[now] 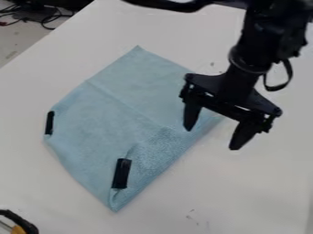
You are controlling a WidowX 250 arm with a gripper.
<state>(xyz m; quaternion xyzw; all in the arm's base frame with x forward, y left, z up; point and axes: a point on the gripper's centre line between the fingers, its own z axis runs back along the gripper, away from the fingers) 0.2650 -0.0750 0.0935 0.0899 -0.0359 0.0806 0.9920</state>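
The black gripper [213, 137] hangs over the right edge of a light blue cloth [104, 114], its two fingers spread well apart with nothing between them. One finger is above the cloth's right part, the other above the white surface beside it. The cloth lies mostly flat, with a crease across its upper part and its lower right side folded over. A black strip [121, 173] sits on the cloth near its bottom corner, and a second black strip [49, 123] is at its left corner.
The white table [256, 192] extends around the cloth. A black and yellow object [19, 227] is at the bottom left corner. Dark cables [45, 19] lie beyond the table's edge at the upper left.
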